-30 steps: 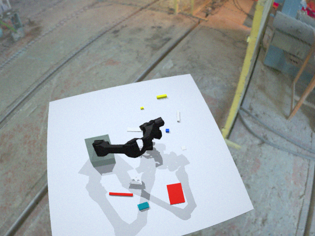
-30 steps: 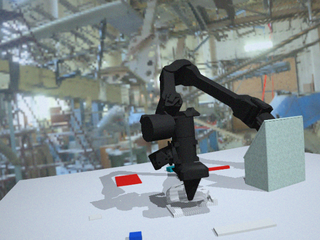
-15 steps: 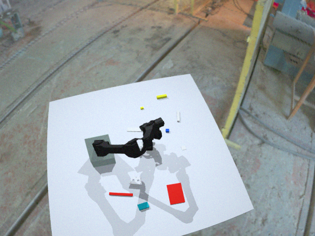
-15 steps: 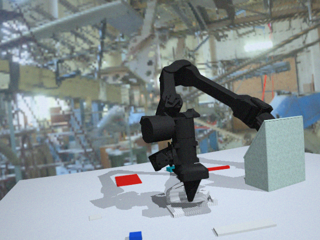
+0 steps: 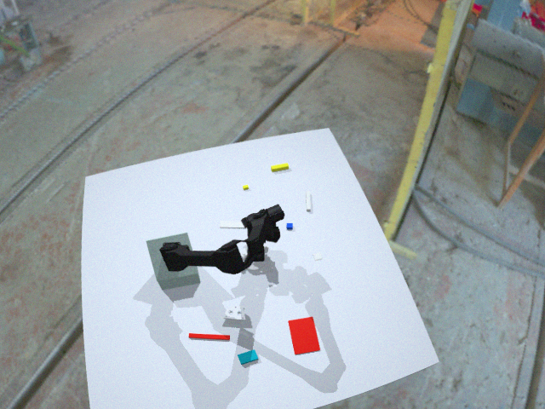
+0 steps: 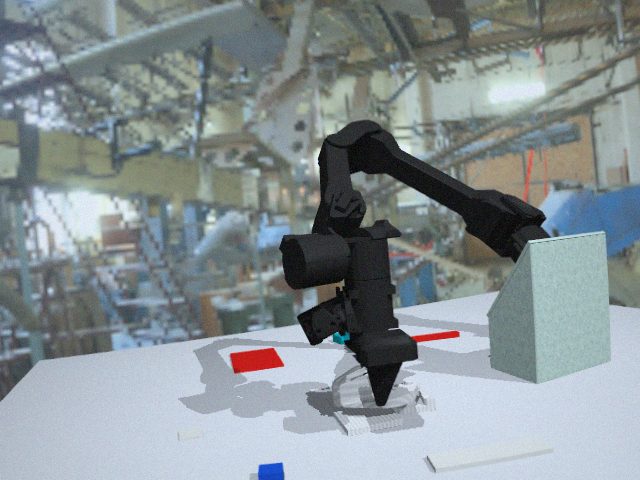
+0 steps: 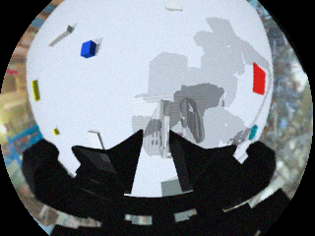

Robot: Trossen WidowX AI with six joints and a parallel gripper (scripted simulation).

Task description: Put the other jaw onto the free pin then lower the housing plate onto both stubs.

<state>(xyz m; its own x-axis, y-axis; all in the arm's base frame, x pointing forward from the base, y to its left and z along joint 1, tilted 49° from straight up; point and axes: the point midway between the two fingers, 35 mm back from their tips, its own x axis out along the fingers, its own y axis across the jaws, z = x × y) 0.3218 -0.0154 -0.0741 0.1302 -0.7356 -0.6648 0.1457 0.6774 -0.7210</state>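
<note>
My gripper points down over the white ridged base and is shut on a white jaw, held low at the base. A curved pale part shows beside the fingers. The fingers hide much of the base; I cannot tell whether the held jaw is on its pin or whether the teeth mesh. The white housing plate, with small dark holes, lies apart from the base, nearer the red bar. In the top view the arm covers most of the base.
A grey-green block stands by the arm's root. A red plate, red bar, teal block and blue cube lie around, with yellow and white pieces farther off.
</note>
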